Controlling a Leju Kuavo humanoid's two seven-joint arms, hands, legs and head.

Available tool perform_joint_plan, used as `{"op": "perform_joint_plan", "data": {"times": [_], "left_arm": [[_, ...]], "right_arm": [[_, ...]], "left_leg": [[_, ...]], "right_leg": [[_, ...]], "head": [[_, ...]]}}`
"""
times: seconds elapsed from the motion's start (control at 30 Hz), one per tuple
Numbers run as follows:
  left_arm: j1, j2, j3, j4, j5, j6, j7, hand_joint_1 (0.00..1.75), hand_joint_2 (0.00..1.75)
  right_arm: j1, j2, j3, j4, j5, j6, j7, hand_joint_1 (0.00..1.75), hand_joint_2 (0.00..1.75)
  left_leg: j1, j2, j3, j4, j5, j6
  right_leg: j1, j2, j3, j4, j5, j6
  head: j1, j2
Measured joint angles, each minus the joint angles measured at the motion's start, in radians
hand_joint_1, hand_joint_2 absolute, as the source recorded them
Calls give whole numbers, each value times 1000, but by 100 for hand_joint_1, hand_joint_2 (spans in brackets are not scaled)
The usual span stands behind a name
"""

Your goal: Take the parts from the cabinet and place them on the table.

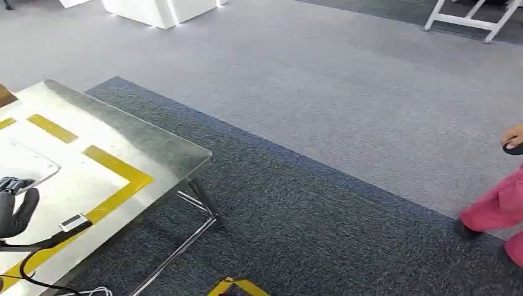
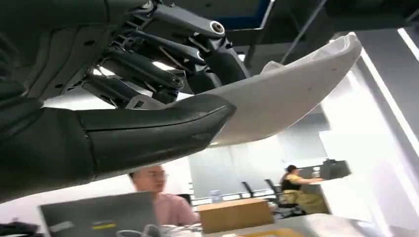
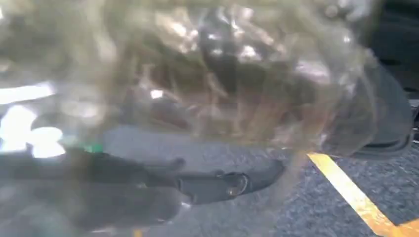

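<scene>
My left hand [image 1: 13,209] is at the left edge of the head view, over the metal table [image 1: 154,151]. It grips a white curved part [image 1: 24,163] that lies low over the tabletop. In the left wrist view the thumb and dark fingers [image 2: 163,74] clamp that white part [image 2: 296,94] from both sides. In the blurred right wrist view, a crinkled clear plastic bag with dark contents [image 3: 222,74] sits against my right hand, whose dark fingers [image 3: 222,185] curl under it above the carpet.
The tabletop carries yellow tape lines [image 1: 111,163]; a black cable and a small tag-like device are attached to my left arm above it. A person in pink [image 1: 496,206] stands at the right on the carpet. A white frame [image 1: 469,21] and white cabinet base [image 1: 154,11] stand far back.
</scene>
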Motion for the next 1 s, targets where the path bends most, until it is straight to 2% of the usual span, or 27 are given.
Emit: {"op": "perform_joint_plan", "data": {"times": [0.03, 0.07, 0.1, 0.2, 0.23, 0.27, 0.3, 0.33, 0.37, 0.4, 0.43, 0.47, 0.5, 0.53, 0.57, 0.6, 0.63, 0.67, 0.7, 0.73, 0.77, 0.8, 0.83, 0.9, 0.93, 0.97, 1.0], "left_arm": [[0, 0, 1, 0, 0, -1, 1, 175, 175], [-1, 0, 2, 0, 0, -2, 2, 175, 175], [-5, 0, 1, 0, 0, -5, 3, 175, 175], [0, 0, 1, 0, 0, -5, 4, 175, 175], [-1, 0, 2, 0, 0, -5, 5, 175, 175], [-1, 1, 2, 0, -2, -5, 5, 175, 175], [-7, 0, 1, 0, -2, -5, 5, 175, 175], [-10, -1, 0, 0, -2, -5, 5, 175, 175], [-10, -1, -1, 0, -3, -5, 5, 175, 175], [-10, -1, -2, 1, -3, -5, 5, 175, 175], [-10, -2, -4, 1, -3, -5, 6, 175, 175], [-10, -2, -5, 1, -3, -5, 6, 175, 175], [-10, -3, -5, 1, -3, -5, 6, 175, 175], [-10, -3, -6, 1, -4, -5, 7, 175, 175], [-11, -3, -6, 1, -4, -5, 7, 175, 175], [-13, -3, -6, 1, -4, -5, 7, 175, 175], [-14, -3, -6, 1, -4, -5, 8, 175, 175], [-13, -2, -7, 1, -5, -5, 8, 175, 175], [-11, -2, -6, 1, -6, -5, 8, 175, 175], [-10, 0, -6, 1, -10, -4, 8, 175, 175], [-7, 1, -6, 2, -12, -3, 8, 175, 175], [-12, 6, -5, 2, -13, -3, 8, 175, 175], [-18, 6, -6, 2, -15, -3, 8, 175, 175], [-16, 5, -9, 3, -15, -3, 9, 175, 175], [-14, 5, -11, 5, -15, -3, 10, 175, 175], [-14, 5, -14, 6, -15, -4, 10, 175, 175], [-14, 6, -15, 6, -15, -4, 10, 175, 175]], "right_arm": [[-1, 0, -1, 0, 0, 0, 0, 0, 0], [-1, 0, -2, 0, 0, 0, 0, 0, 0], [-1, 0, -3, 0, 0, 0, 0, 0, 0], [-5, 0, -6, 0, 0, -1, 0, 0, 0], [-5, 0, -7, 0, 0, -1, 0, 0, 0], [-7, 0, -7, 0, 1, -1, 2, 0, 0], [-6, 0, -8, 0, 1, -1, 0, 0, 0], [-5, 0, -8, 0, 1, -1, -2, 0, 0], [-3, 0, -8, 0, 2, -1, -2, 0, 0], [-1, 0, -8, 0, 2, 0, -2, 0, 0], [2, 0, -7, 0, 2, 1, 1, 0, 0], [5, 0, -7, 0, 2, 2, 2, 0, 0], [5, 0, -7, 0, 2, 3, 1, 0, 0], [5, 0, -7, 0, 2, 4, 1, 0, 0], [5, 0, -7, 0, 2, 4, 1, 0, 0], [6, 0, -8, 0, 2, 4, 1, 0, 0], [5, 0, -8, 1, 2, 5, -3, 0, 0], [4, 0, -8, 1, 2, 5, -3, 0, 0], [4, 0, -8, 2, 2, 8, 1, 0, 0], [4, 0, -9, 2, 3, 9, 2, 0, 0], [2, 2, -12, 2, 3, 13, 2, 0, 0], [4, 2, -15, 2, 3, 16, 1, 0, 0], [6, 2, -15, 3, 3, 19, 1, 0, 0], [7, 2, -15, 3, 4, 19, 2, 0, 0], [9, 2, -15, 4, 4, 20, 2, 0, 0], [10, 2, -15, 4, 4, 20, 2, 0, 0], [9, 2, -16, 4, 5, 21, 2, 0, 0]], "left_leg": [[0, 20, 54, -96, 45, 2], [-5, 80, 91, -167, 50, 4], [-16, 93, 96, -180, 42, 16], [-19, 55, 87, -176, 40, 35], [-13, 41, 93, -184, 45, 44], [-9, 31, 95, -187, 47, 50], [-8, 22, 94, -187, 47, 58], [-8, 10, 93, -187, 47, 60], [-9, -3, 93, -186, 47, 61], [-10, -16, 93, -186, 46, 61], [-10, -30, 94, -186, 46, 62], [-10, -45, 96, -186, 46, 61], [-10, -62, 98, -186, 45, 61], [-10, -75, 100, -186, 44, 59], [-9, -85, 101, -185, 43, 57], [-14, -96, 97, -182, 42, 51], [-8, -111, 91, -180, 44, 46], [-4, -120, 88, -182, 47, 37], [0, -134, 86, -184, 50, 29], [-3, -147, 83, -184, 49, 21], [-3, -99, 82, -170, 37, 19], [-7, -49, 64, -131, 9, 15], [-5, -24, 29, -61, -31, 9], [0, -10, -44, 88, -89, 1], [1, -10, -59, 116, -89, -3], [3, -9, -51, 99, -65, -4], [3, -5, -24, 45, -27, -4]], "right_leg": [[0, -13, 7, 0, -4, 4], [4, -23, 14, 0, -9, 8], [13, -32, 13, 4, -15, 16], [13, -68, 25, -4, -19, 26], [12, -71, 28, -3, -27, 36], [8, -13, 18, 17, -43, 43], [5, 34, -10, 75, -76, 43], [4, 55, -54, 163, -116, 43], [4, 63, -100, 249, -149, 44], [4, 65, -138, 313, -165, 43], [4, 65, -158, 334, -157, 42], [5, 66, -154, 305, -122, 39], [4, 70, -124, 222, -64, 36], [4, 86, -85, 128, -11, 31], [2, 121, -54, 54, 24, 26], [-4, 159, -37, 22, 10, 20], [-2, 149, -25, 14, 9, 23], [2, 140, -26, 15, 9, 21], [5, 129, -24, 15, 9, 18], [-1, 114, -19, 6, 13, 10], [-3, 99, -15, -1, 17, 5], [-3, 88, -13, -4, 15, -2], [-3, 73, -12, -4, 15, -4], [-2, 45, -12, -3, 11, -6], [-2, 32, -11, -3, 9, -6], [-2, 17, -8, -3, 7, -5], [-2, 4, -5, -3, 4, -2]], "head": [[-1, 0], [-1, 0], [-1, 0], [2, 0], [1, 0], [5, 0], [10, 0], [11, 0], [12, 0], [12, 0], [11, 0], [12, 0], [13, 0], [13, 0], [14, 0], [13, 0], [13, 0], [12, 0], [13, 0], [12, 0], [12, 0], [3, 0], [2, 0], [2, 0], [2, 0], [2, 0], [2, 0]]}}
